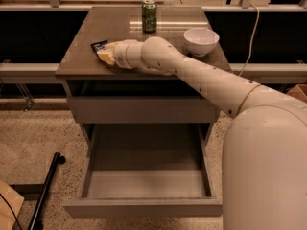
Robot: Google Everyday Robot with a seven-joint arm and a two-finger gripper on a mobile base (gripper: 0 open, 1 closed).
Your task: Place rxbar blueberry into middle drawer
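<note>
The rxbar blueberry [99, 45] is a small dark packet lying on the brown cabinet top [81, 56] near its left side; only its far end shows past the gripper. My gripper [106, 53] reaches from the right across the top and sits right at the packet, its yellowish fingertips over the near part of it. The middle drawer [144, 183] stands pulled out below, with a light grey floor and nothing in it.
A green can [149, 15] stands at the back of the cabinet top. A white bowl [201, 40] sits at the right. A closed drawer front [144, 110] lies above the open one. A black pole [45, 190] lies on the floor at left.
</note>
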